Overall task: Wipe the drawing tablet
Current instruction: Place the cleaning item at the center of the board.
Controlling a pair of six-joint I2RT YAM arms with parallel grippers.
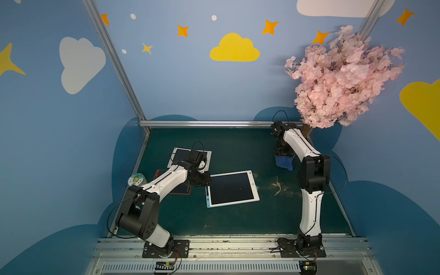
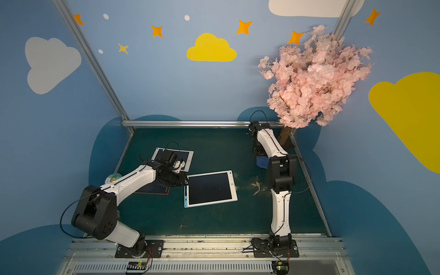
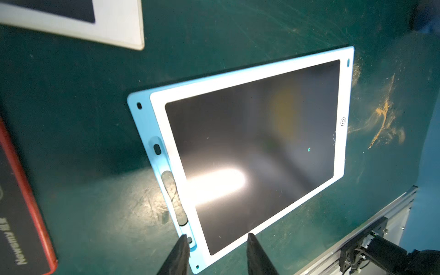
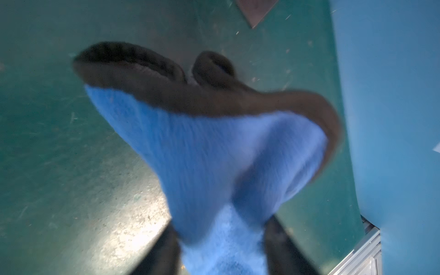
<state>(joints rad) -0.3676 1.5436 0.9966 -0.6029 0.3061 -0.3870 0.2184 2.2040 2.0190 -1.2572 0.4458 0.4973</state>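
Wrist views alone reveal jaws: left gripper (image 3: 217, 235) apart at blue-edged drawing tablet (image 3: 252, 133) corner; right gripper (image 4: 222, 221) spread around fuzzy blue cloth (image 4: 214, 147).

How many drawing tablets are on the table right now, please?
3: a blue-edged tablet in the middle, a white tablet farther back and a red-edged tablet nearer, both partly under the left arm. No others seem hidden.

My left arm (image 1: 164, 181) reaches out low from its base and angles inward toward the middle, and my left end effector (image 3: 216, 235) points steeply down with its two fingers standing apart. My right arm (image 1: 309, 209) rises upright from its base, folds at the elbow and stretches toward the far side. There my right end effector (image 4: 221, 220) hangs downward, fingers spread wide.
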